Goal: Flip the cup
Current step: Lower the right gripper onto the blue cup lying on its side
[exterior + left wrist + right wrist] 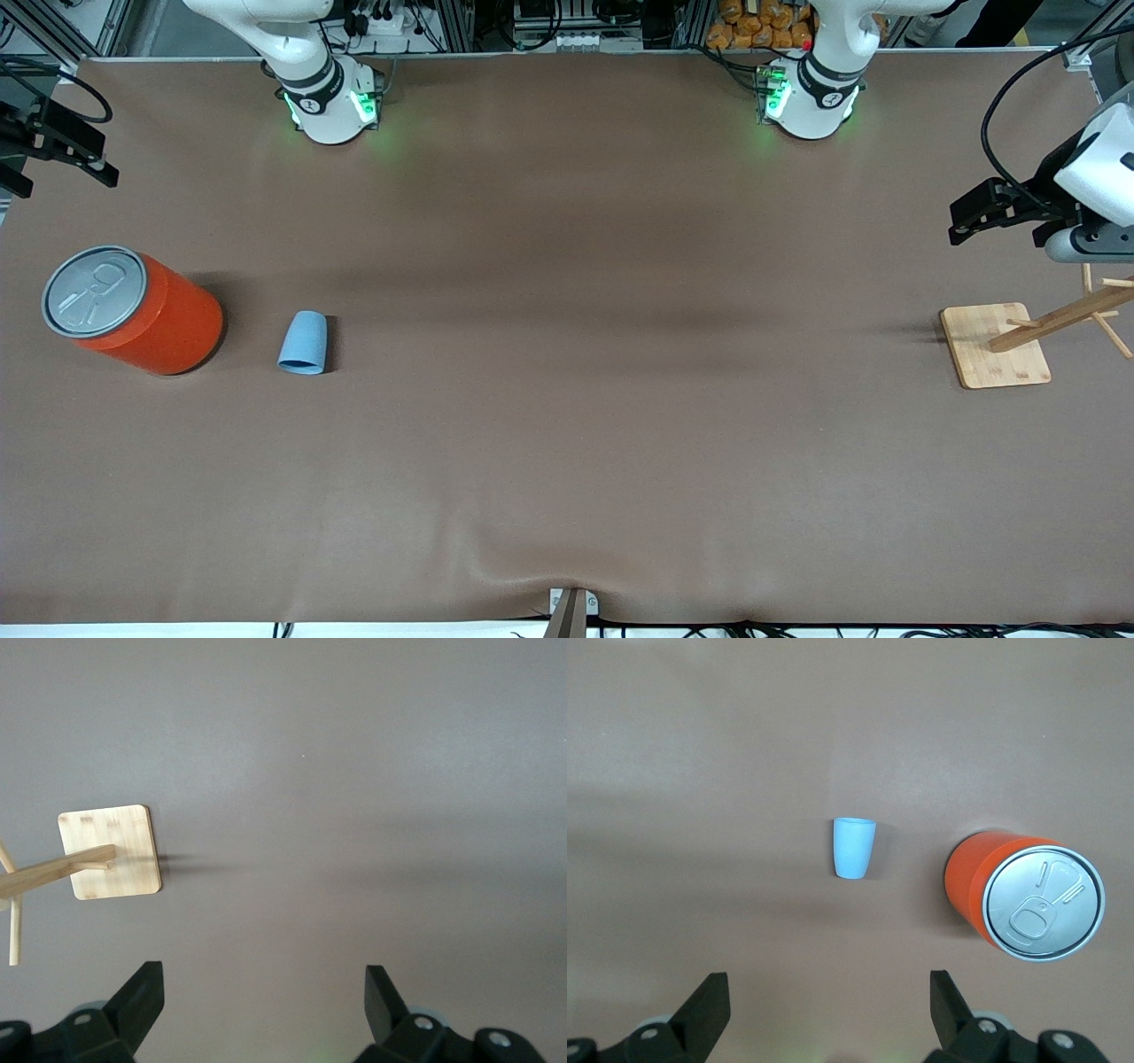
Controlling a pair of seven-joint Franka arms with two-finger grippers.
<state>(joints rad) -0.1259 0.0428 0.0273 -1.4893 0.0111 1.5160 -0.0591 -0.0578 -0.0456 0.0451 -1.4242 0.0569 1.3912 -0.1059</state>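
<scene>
The cup [303, 343] is small and light blue. It lies on its side on the brown table, wide rim toward the front camera, beside the orange can [133, 310]. It also shows in the right wrist view [854, 848]. My right gripper [828, 979] is open and empty, held high over the right arm's end of the table [66, 173], apart from the cup. My left gripper [261, 974] is open and empty, up over the left arm's end [957, 223], and that arm waits.
The large orange can with a grey pull-tab lid [1028, 895] stands close to the cup, toward the right arm's end. A wooden rack on a square bamboo base [994, 345] stands at the left arm's end and shows in the left wrist view [111, 852].
</scene>
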